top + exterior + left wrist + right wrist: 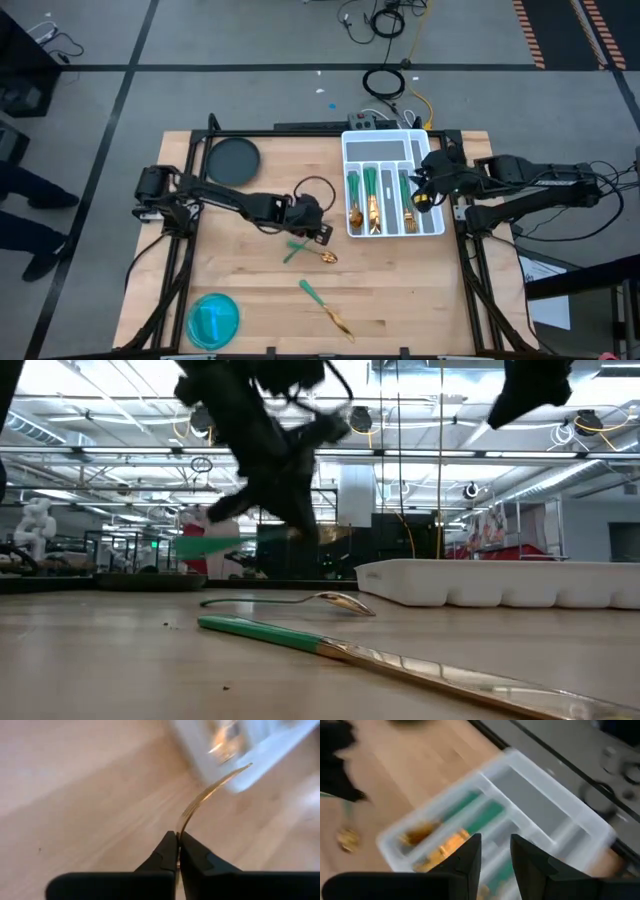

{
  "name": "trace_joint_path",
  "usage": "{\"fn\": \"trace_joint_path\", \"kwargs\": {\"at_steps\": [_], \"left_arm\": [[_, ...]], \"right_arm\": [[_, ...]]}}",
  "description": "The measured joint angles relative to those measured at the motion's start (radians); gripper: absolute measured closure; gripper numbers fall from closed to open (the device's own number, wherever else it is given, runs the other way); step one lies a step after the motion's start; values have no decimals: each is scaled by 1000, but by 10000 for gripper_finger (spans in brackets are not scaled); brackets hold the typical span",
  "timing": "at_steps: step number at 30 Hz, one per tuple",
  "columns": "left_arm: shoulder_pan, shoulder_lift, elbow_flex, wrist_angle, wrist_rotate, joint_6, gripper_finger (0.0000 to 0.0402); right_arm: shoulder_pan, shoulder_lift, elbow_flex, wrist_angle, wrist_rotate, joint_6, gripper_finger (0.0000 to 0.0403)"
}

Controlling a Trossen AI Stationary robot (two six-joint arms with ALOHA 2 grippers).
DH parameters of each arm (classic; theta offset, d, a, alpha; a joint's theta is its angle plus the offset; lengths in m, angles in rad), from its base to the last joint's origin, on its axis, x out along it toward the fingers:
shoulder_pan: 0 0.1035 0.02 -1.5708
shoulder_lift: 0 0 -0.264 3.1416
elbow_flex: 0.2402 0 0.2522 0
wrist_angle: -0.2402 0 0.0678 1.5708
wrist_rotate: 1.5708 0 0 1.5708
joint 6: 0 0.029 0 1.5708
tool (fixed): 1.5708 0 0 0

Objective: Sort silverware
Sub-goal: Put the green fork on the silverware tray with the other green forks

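Pinching a gold utensil (210, 792) in our left fingers (162, 855) mid-bench beside the tray (350, 150), we hover our right fingers (470, 852), parted and empty, over its sorted silverware (368, 195).

The pale wooden surface (250, 300) carries a white compartment tray (432, 226) at about two o'clock, with gold-headed, teal-handled silverware lying in its slots. A dark round plate (232, 160) sits at ten o'clock, and a blue round bowl (213, 319) at seven o'clock near the front edge. Close to the centre lies a spoon (326, 256), and toward six o'clock a knife (326, 308) rests loose on the wood, well apart from the tray.
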Motion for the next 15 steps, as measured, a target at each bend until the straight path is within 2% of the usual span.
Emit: {"fn": "trace_joint_path", "kwargs": {"at_steps": [6,9,12,15], "left_arm": [[17,-128,67,14,-174,111,396],[30,-202,78,77,-249,192,396],[44,-242,82,209,-257,280,396],[55,-248,78,362,-221,336,396]], "right_arm": [[14,-99,-149,350,-19,-65,304],[15,-152,-249,535,-20,-65,304],[14,-180,-336,751,-65,-80,304],[13,-174,-390,916,-137,-127,304]]}}
